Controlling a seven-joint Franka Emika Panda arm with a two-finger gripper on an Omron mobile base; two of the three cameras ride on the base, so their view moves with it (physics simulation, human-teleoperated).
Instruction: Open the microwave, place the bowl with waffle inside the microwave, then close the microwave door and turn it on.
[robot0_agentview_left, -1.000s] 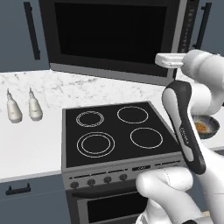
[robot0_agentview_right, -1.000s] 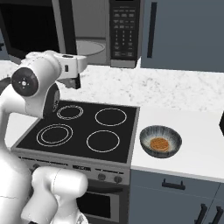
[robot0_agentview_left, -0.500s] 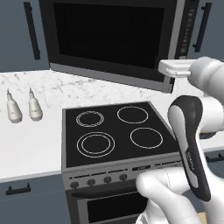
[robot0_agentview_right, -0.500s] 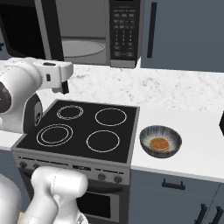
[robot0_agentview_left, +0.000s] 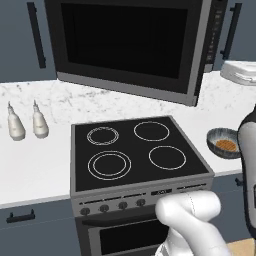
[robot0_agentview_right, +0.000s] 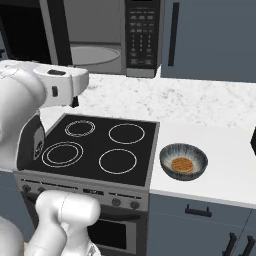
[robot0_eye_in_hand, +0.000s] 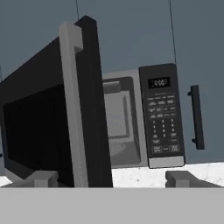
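A: Gripper (robot0_eye_in_hand: 113, 178): fingers (robot0_eye_in_hand: 43, 178) spread wide, nothing between them, facing the microwave door (robot0_eye_in_hand: 57, 118).

B: Door state?

A: Swung open at 9 o'clock; microwave (robot0_agentview_right: 107, 35) cavity exposed. Keypad panel (robot0_eye_in_hand: 162, 114) at 2 o'clock, writing too blurred to read.

B: Bowl (robot0_agentview_right: 183, 161)?

A: On the counter (robot0_agentview_right: 220, 165), 3 o'clock of the stove (robot0_agentview_right: 95, 149), waffle (robot0_agentview_right: 181, 164) inside.

Microwave door (robot0_agentview_left: 131, 47): dark glass, grey steel frame, black edge.
Microwave (robot0_agentview_right: 107, 37): grey interior, black keypad panel (robot0_agentview_right: 141, 31) with pale buttons.
Bowl (robot0_agentview_right: 183, 161): dark grey, ribbed inner wall.
Waffle (robot0_agentview_right: 182, 164): golden-brown, grid pattern.
Stove (robot0_agentview_right: 95, 148): black top, four white rings.
Counter (robot0_agentview_right: 210, 107): plain white.
Cabinets (robot0_agentview_right: 215, 35): dark blue, black bar handles.
Two bottles (robot0_agentview_left: 26, 126): pale grey.
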